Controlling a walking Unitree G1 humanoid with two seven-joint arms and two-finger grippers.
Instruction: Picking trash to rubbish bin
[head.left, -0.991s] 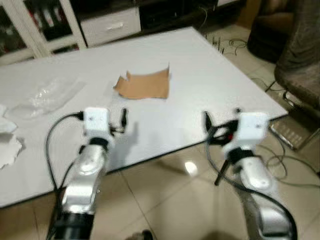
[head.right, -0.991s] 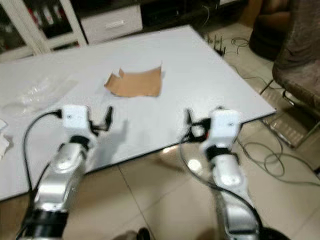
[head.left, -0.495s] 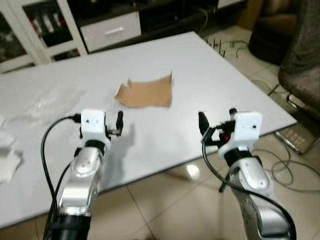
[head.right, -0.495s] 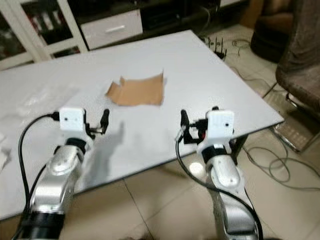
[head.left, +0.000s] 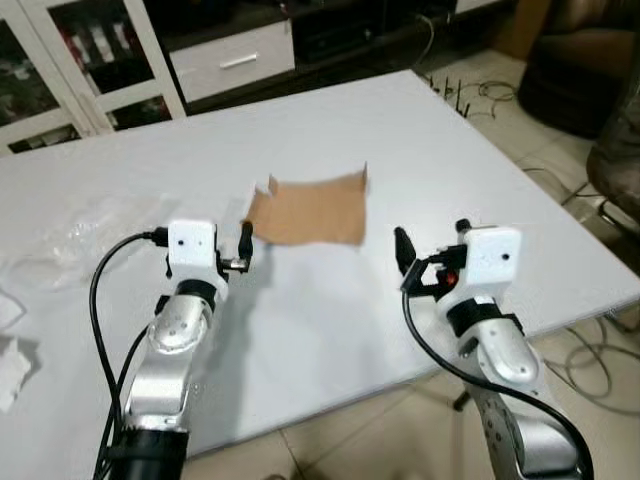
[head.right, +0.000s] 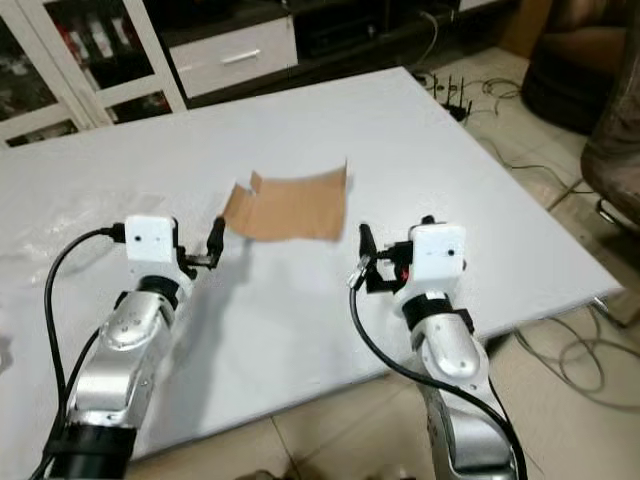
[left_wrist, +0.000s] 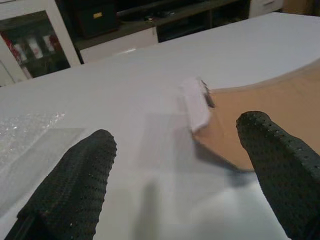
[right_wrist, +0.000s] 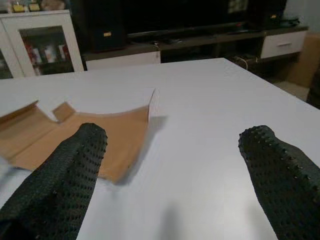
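A flat, torn piece of brown cardboard (head.left: 312, 210) lies on the white table (head.left: 430, 130), a little beyond both grippers. My left gripper (head.left: 228, 250) hovers low over the table with its fingers spread open, one fingertip (head.left: 246, 236) close to the cardboard's left edge. In the left wrist view the cardboard (left_wrist: 270, 100) sits ahead between the fingers, with a pale upturned flap (left_wrist: 196, 106). My right gripper (head.left: 430, 245) is open too, just short of the cardboard's right corner and holding nothing. The right wrist view shows the cardboard (right_wrist: 75, 130) lying ahead.
Clear plastic wrap (head.left: 85, 225) lies on the table at the left, with crumpled white paper (head.left: 8, 365) at the left edge. Glass-door cabinets (head.left: 70, 50) and a white drawer (head.left: 232, 60) stand behind. Cables (head.left: 600, 355) cover the floor at the right, near a dark seat (head.left: 590, 60).
The camera has come closer to the table. Both arms now reach over the tabletop instead of its front edge, and the open grippers are nearer the cardboard.
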